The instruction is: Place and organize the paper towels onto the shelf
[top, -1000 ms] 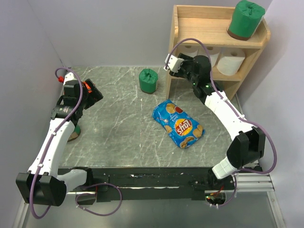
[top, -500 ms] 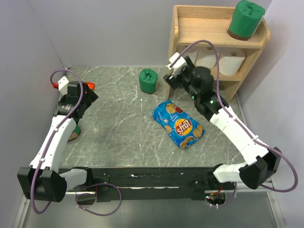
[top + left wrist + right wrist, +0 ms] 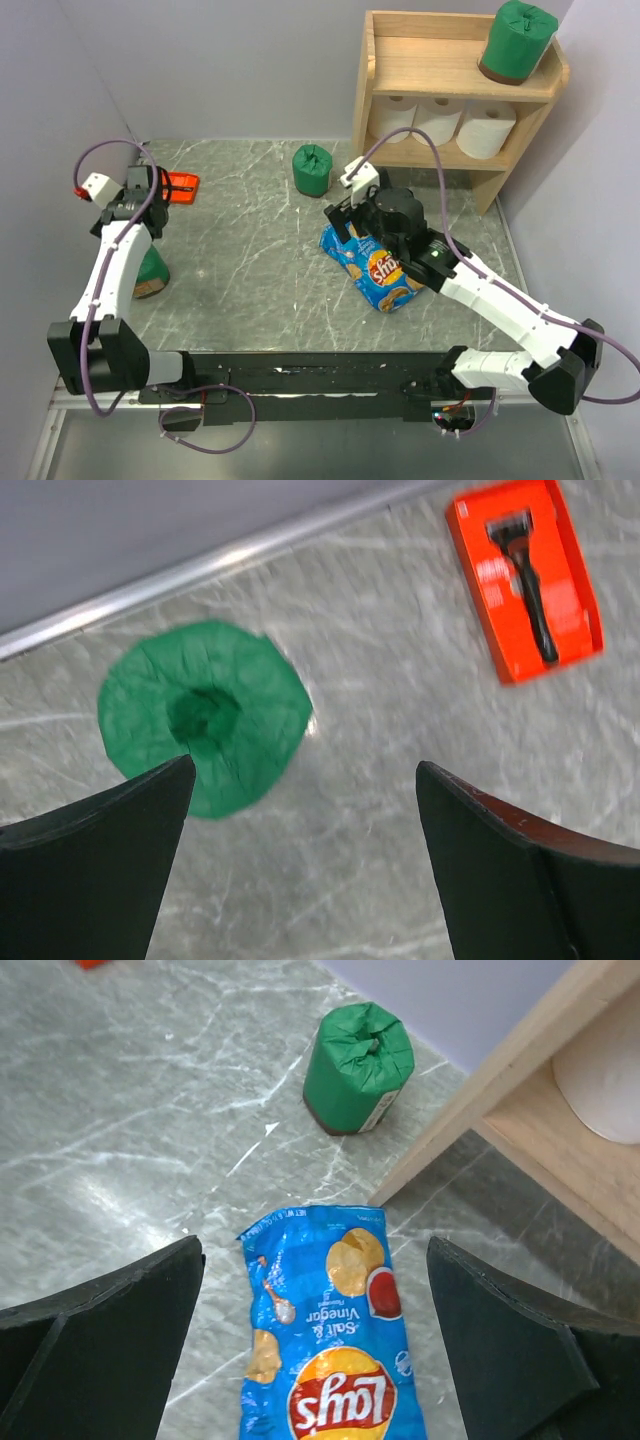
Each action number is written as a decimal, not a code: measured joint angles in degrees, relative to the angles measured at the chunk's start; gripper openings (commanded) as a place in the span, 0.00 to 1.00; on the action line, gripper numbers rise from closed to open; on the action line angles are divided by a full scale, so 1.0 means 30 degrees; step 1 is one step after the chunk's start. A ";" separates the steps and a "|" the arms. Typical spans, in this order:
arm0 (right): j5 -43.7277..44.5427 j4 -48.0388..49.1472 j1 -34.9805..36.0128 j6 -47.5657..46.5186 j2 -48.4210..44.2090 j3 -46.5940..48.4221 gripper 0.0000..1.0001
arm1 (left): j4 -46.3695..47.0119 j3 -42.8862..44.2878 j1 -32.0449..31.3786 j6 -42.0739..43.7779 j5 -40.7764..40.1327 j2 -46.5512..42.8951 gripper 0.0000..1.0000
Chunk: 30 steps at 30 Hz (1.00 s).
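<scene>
Overhead: shelf (image 3: 430,60) far right holds three white rolls (image 3: 438,118) on the lower tier and one green roll (image 3: 518,40) at the top tier's right edge, so there's free room to its left. Two more are on the table: centre roll (image 3: 311,169) just left of the shelf panel, left roll (image 3: 150,272) beside the left arm.
Left wrist: left gripper (image 3: 305,770) spread, empty, above the left roll but offset right; red tool (image 3: 525,575) well apart.
Right wrist: right gripper (image 3: 315,1250) released, empty, over the chip bag (image 3: 325,1360); centre roll farther, shelf panel near its right.
</scene>
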 measured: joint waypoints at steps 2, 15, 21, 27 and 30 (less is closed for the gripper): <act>0.0073 -0.0102 0.0000 0.0554 -0.0459 -0.0029 0.99 | -0.0007 0.0444 0.0641 -0.0022 -0.0087 0.0539 0.97; -0.1129 -0.0794 0.0117 0.1792 -0.1712 -0.0029 0.94 | 0.0415 0.0474 0.2929 0.0823 0.2259 0.3665 0.92; -0.1530 -0.1071 0.0437 0.1843 -0.1683 -0.0022 0.93 | 0.0568 0.0452 0.3162 0.1005 0.2856 0.4437 0.90; -0.1523 -0.1115 0.0656 0.1821 -0.1610 -0.0022 0.93 | 0.0488 -0.0051 0.3191 0.0947 0.3337 0.5151 0.86; -0.1523 -0.1144 0.0758 0.1749 -0.1610 -0.0022 0.93 | 0.0510 -0.0066 0.3191 0.0954 0.3446 0.5574 0.71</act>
